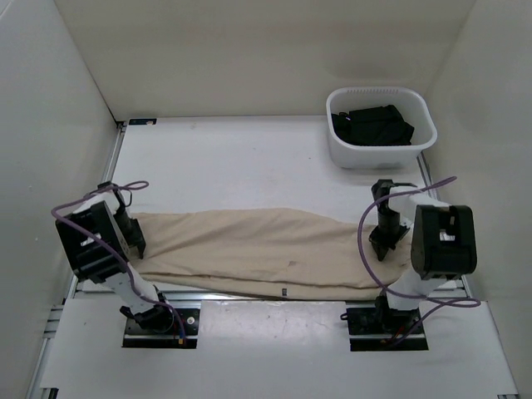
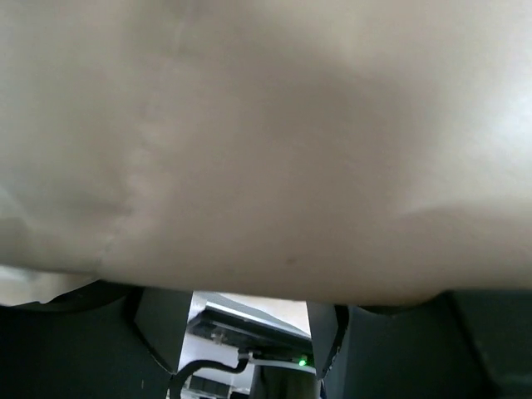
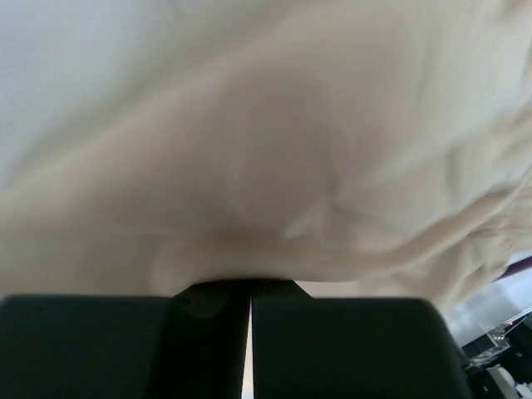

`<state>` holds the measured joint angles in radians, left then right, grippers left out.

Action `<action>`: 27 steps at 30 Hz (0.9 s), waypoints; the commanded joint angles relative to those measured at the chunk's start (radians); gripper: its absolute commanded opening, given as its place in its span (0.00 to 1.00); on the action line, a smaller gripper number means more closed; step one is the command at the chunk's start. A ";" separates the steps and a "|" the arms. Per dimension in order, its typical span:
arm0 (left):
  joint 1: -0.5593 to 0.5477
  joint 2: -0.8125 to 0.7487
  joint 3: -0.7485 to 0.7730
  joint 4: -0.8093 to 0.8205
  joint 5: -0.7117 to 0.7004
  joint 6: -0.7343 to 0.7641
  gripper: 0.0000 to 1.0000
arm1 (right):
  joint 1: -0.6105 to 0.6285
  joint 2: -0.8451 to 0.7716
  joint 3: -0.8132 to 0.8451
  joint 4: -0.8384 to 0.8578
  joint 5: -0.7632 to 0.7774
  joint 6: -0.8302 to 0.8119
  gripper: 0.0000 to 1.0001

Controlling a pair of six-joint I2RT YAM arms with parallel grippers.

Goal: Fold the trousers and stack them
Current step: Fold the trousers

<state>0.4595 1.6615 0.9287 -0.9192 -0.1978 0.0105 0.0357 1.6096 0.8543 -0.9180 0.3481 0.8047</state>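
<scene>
The light beige trousers (image 1: 249, 245) lie stretched left to right across the near part of the table, a small dark label (image 1: 285, 291) at their front edge. My left gripper (image 1: 133, 241) is down at their left end. In the left wrist view its fingers (image 2: 158, 324) stand apart and the trousers (image 2: 266, 141) cover the fingertips, so the left gripper (image 2: 249, 299) reads as open. My right gripper (image 1: 384, 243) is at the trousers' right end. In the right wrist view the right gripper (image 3: 249, 287) has its jaws pressed together, and the trousers (image 3: 266, 150) bunch over the tips.
A white bin (image 1: 341, 154) stands at the back right with dark folded clothes (image 1: 371, 125) inside. White walls enclose the table on three sides. Purple cables loop off both arms. The arm bases sit on a metal rail (image 1: 249, 295) along the near edge.
</scene>
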 commanded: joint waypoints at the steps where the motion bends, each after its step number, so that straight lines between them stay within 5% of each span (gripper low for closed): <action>1: -0.033 0.078 0.100 0.197 -0.002 -0.010 0.64 | -0.054 0.094 0.110 0.215 0.075 -0.035 0.00; 7: -0.113 0.176 0.200 0.174 -0.002 -0.010 0.66 | -0.063 0.237 0.391 0.194 0.066 -0.139 0.00; 12: -0.122 0.185 0.226 0.123 0.009 -0.010 0.69 | -0.063 0.240 0.469 0.159 0.000 -0.214 0.03; 15: -0.122 0.159 0.203 0.103 0.027 -0.010 0.70 | -0.063 0.156 0.447 0.105 -0.027 -0.239 0.28; 16: -0.122 0.140 0.194 0.103 0.028 -0.010 0.70 | -0.072 0.068 0.389 0.105 -0.037 -0.239 0.60; 19: -0.122 0.126 0.171 0.103 0.028 -0.010 0.71 | -0.126 -0.146 0.225 0.096 -0.075 -0.176 0.90; 21: -0.122 0.115 0.171 0.094 0.038 -0.010 0.71 | -0.209 -0.271 0.142 0.123 -0.147 -0.148 0.99; 27: -0.122 0.095 0.150 0.085 0.060 -0.010 0.72 | -0.336 -0.309 0.008 0.247 -0.239 -0.137 0.99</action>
<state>0.3382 1.7847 1.1091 -0.8532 -0.1757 0.0101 -0.2947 1.2488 0.8978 -0.7540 0.1986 0.6544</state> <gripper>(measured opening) 0.719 0.992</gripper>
